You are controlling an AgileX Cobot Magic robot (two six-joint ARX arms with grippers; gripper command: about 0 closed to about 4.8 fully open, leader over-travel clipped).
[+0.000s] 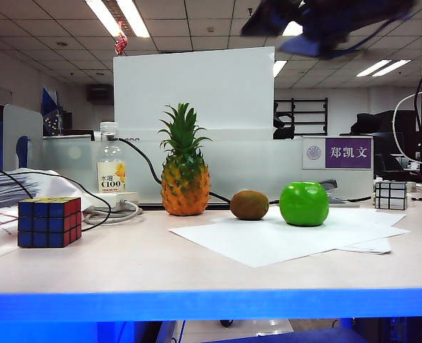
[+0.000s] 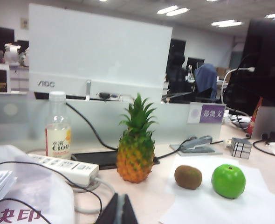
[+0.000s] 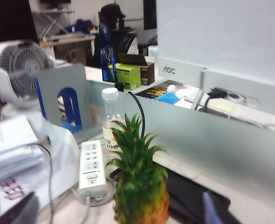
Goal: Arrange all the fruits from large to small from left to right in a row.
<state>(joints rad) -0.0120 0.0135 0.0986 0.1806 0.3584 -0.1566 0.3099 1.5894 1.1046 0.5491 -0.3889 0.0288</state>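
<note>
A tall orange-yellow plastic pineapple with a spiky green crown (image 1: 185,170), a small fuzzy brown oval kiwi (image 1: 249,205) and a glossy bright-green apple (image 1: 304,204) stand in a row on the pale desk (image 1: 125,264), the last two on white paper sheets (image 1: 282,239). Only the exterior view shows the coloured Rubik's cube (image 1: 48,221). The left gripper (image 2: 118,211) is clenched empty, raised in front of the pineapple; the right gripper (image 3: 114,210) spreads wide high above the desk, grasping nothing.

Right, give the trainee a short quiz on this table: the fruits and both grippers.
1. Sorting large to small, left to right in the exterior view, which fruit must trade places with the kiwi? A pineapple; B apple; C none, the row is right.
2. True or false: the left gripper, high over the table in front of the pineapple, is open.
3. Fill in: the right gripper, high above the desk, has its jaws ___.
Key: 1 B; 2 false, it is shut; 3 open.
</note>
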